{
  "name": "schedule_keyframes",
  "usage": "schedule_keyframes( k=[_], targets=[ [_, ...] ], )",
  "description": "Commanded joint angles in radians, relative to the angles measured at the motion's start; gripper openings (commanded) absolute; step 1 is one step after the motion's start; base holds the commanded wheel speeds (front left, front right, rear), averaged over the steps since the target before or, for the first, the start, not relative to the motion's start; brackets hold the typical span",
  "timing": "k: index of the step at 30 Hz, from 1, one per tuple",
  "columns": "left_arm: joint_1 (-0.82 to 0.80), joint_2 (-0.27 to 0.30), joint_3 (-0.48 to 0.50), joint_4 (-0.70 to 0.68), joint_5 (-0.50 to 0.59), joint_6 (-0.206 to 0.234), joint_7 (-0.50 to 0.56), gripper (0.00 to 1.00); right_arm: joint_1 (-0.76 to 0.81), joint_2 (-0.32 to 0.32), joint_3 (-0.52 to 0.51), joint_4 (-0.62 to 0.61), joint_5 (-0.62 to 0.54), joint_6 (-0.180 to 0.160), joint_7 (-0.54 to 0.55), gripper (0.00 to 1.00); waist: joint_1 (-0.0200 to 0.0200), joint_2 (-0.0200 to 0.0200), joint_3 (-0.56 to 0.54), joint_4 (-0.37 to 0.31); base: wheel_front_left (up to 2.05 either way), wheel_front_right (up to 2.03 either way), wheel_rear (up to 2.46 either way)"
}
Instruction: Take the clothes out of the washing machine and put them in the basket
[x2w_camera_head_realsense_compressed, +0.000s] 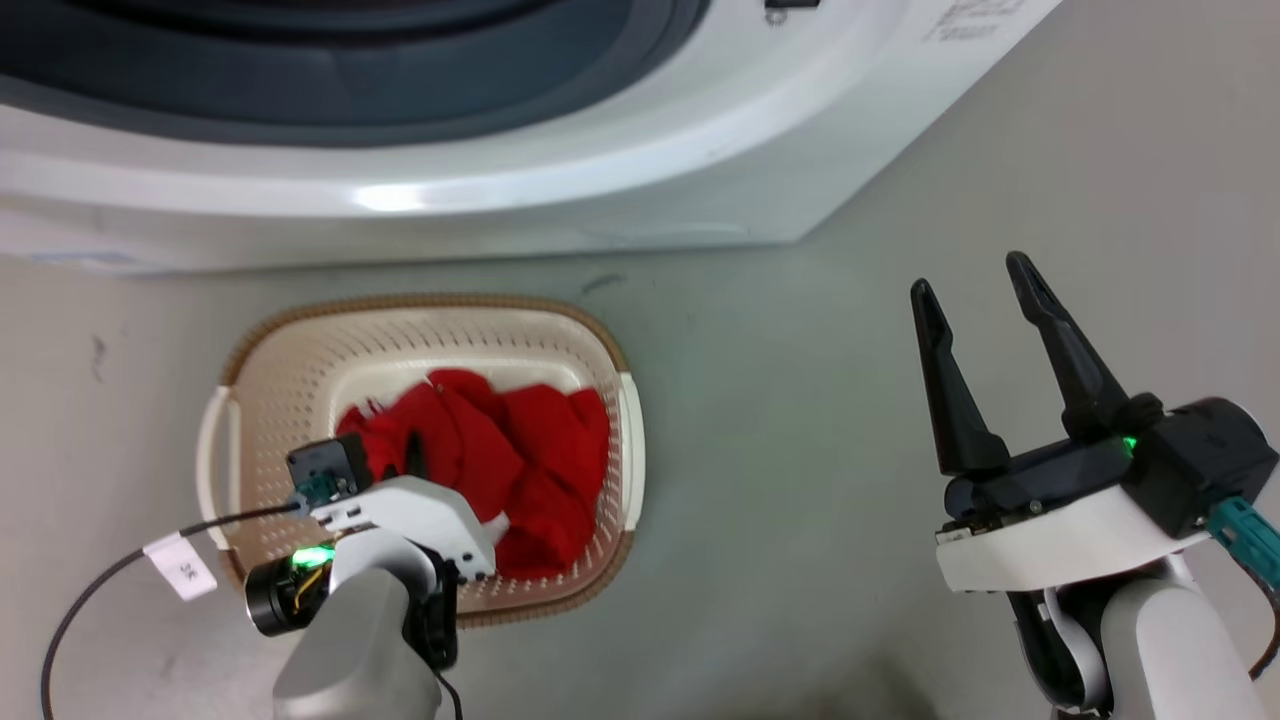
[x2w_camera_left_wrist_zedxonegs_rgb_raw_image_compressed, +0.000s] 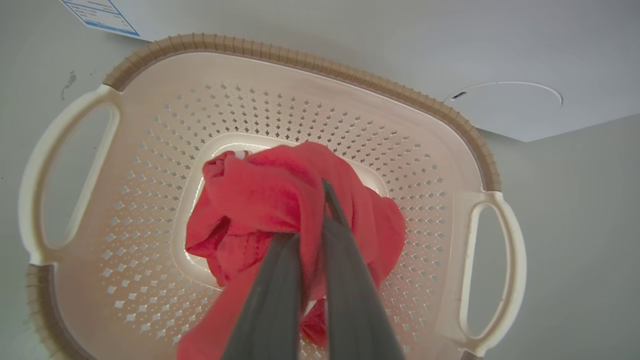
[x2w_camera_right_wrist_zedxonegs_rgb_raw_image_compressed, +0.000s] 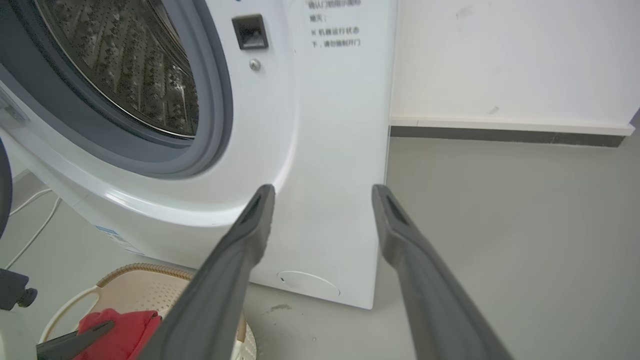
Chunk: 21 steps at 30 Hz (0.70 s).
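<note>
The cream basket (x2w_camera_head_realsense_compressed: 430, 302) with a brown rim stands on the floor in front of the white washing machine (x2w_camera_head_realsense_compressed: 600, 170). Red clothes (x2w_camera_head_realsense_compressed: 520, 450) lie bunched inside it. My left gripper (x2w_camera_head_realsense_compressed: 410, 460) points down into the basket. In the left wrist view my left gripper (x2w_camera_left_wrist_zedxonegs_rgb_raw_image_compressed: 312, 215) is shut on a fold of the red clothes (x2w_camera_left_wrist_zedxonegs_rgb_raw_image_compressed: 260, 190), which drapes over its fingers above the basket (x2w_camera_left_wrist_zedxonegs_rgb_raw_image_compressed: 300, 55) base. My right gripper (x2w_camera_head_realsense_compressed: 970, 277) hangs open over bare floor to the right. In the right wrist view my right gripper (x2w_camera_right_wrist_zedxonegs_rgb_raw_image_compressed: 322, 190) faces the washing machine (x2w_camera_right_wrist_zedxonegs_rgb_raw_image_compressed: 325, 150), whose steel drum (x2w_camera_right_wrist_zedxonegs_rgb_raw_image_compressed: 125, 65) looks empty.
A black cable with a white tag (x2w_camera_head_realsense_compressed: 180, 570) trails from my left wrist over the floor. Grey floor (x2w_camera_head_realsense_compressed: 800, 450) spreads between basket and right arm. A white wall with a dark skirting board (x2w_camera_right_wrist_zedxonegs_rgb_raw_image_compressed: 500, 132) stands right of the washer.
</note>
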Motion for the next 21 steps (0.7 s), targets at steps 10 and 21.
schedule_keyframes(
  k=[10, 21],
  targets=[
    [-0.213, 0.005, 0.054, 0.301, -0.079, 0.042, 0.019, 0.0, -0.08, -0.019, 0.014, 0.058, 0.032, 0.0, -0.057, 1.0, -0.0002, 0.0, 0.243, -0.059, 0.0, 0.0, 0.0],
    [-0.189, 0.026, 0.054, 0.351, -0.087, -0.005, 0.0, 1.0, -0.091, -0.009, 0.018, 0.174, 0.032, 0.0, -0.109, 1.0, -0.0002, 0.0, 0.094, -0.054, 0.0, 0.0, 0.0]
  ],
)
